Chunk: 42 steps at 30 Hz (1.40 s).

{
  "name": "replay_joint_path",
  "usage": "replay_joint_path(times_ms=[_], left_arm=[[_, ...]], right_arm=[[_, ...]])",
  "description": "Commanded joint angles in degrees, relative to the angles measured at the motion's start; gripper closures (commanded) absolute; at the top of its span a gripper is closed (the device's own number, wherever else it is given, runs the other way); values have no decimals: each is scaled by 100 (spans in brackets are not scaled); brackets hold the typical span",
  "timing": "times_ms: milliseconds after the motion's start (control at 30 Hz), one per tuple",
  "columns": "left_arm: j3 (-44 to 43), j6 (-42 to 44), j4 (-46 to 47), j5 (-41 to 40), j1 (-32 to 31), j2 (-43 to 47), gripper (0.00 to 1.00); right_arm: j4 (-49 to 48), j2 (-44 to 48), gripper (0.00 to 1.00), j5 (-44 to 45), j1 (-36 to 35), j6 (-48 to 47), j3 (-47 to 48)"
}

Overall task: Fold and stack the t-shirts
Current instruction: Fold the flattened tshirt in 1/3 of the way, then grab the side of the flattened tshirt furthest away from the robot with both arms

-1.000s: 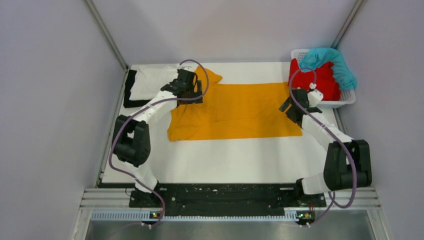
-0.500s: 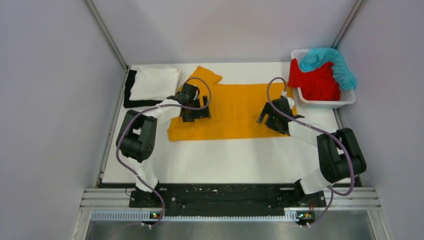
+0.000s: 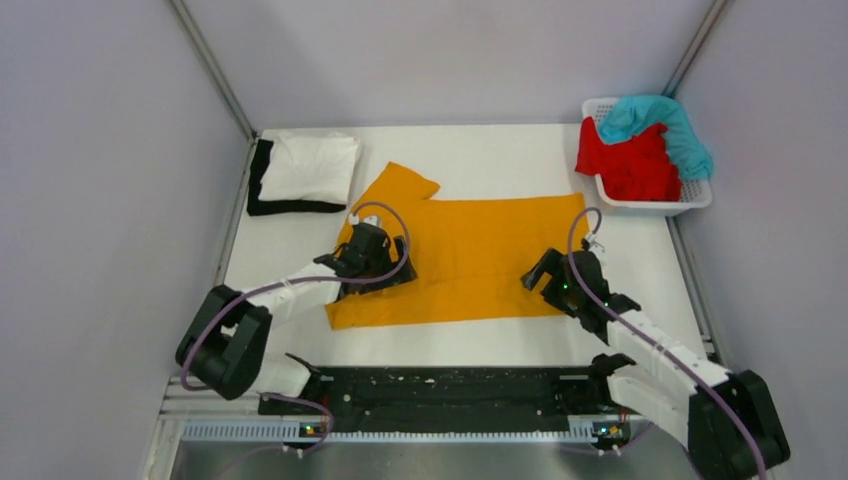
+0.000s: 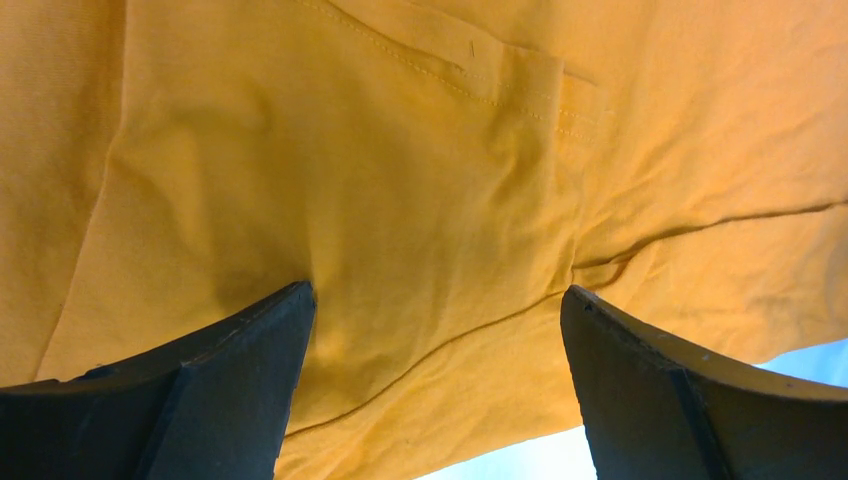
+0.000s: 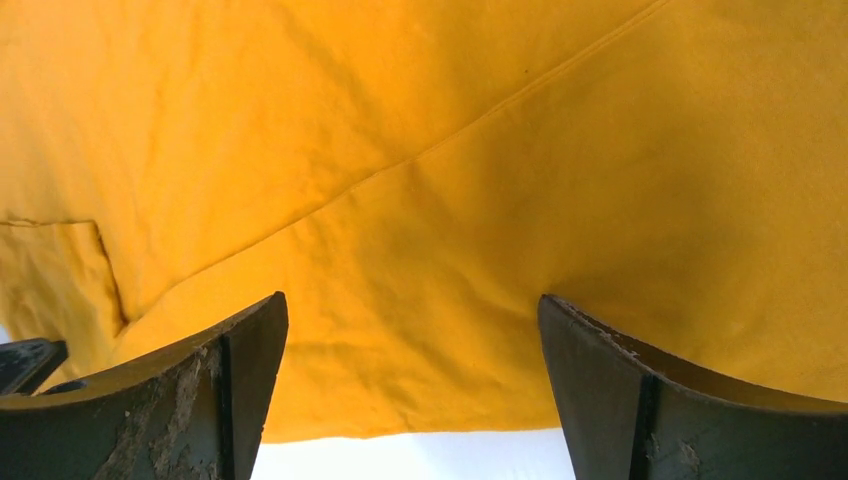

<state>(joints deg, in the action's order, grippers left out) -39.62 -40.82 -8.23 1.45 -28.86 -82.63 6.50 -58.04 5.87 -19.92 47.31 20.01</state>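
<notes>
Lying flat, creased: mustard-orange t-shirt | left fingers wide apart, empty | right fingers wide apart, empty

A: What lies between the jaws?

B: An orange t-shirt. The left gripper has its jaws spread wide, and the two dark fingers stand over the cloth with nothing pinched between them. Whether the tips touch it, I cannot tell.

A: Is the cloth flat?

B: Not quite. A stitched seam slants across well beyond the jaws, and a crease runs outward from just past the right jaw's tip.

A: Where does the shirt end?

B: Its edge crosses low between the jaws. A pale strip of table shows there, and again outside the right jaw.
</notes>
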Motion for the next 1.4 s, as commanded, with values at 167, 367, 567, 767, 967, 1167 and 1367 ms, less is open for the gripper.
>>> replay_joint_path(times_ms=[167,367,567,767,967,1167,1367], left_arm=[[1190,-1183,-1255,-826,-845,1596,1],[1249,-1270,-1581,-967,-904,2155,1],[792,-1049,-2103,-1149,-922,2546,1],[-441,-220,-1916,-1935,-757,2164,1],[-2407,666,-1809,-1565,264,305,1],[-5274,1425,-2222,-1105,1110,-2536,1],[-8324,2143,-3393,-1535,1205,-4942,10]], right_arm=[[3075,2289,7,-311,-789,1670,-809],[3936,3007,7,-177,-1178,2159,-776],[3953,3211,6,282,-1207,1961,-227],[3365,2542,1,1526,-1207,1225,866],[2665,1391,1,2505,-1203,690,1449],[2036,303,1,3103,-1113,211,1760],[1954,-136,1,3140,-773,173,1785]])
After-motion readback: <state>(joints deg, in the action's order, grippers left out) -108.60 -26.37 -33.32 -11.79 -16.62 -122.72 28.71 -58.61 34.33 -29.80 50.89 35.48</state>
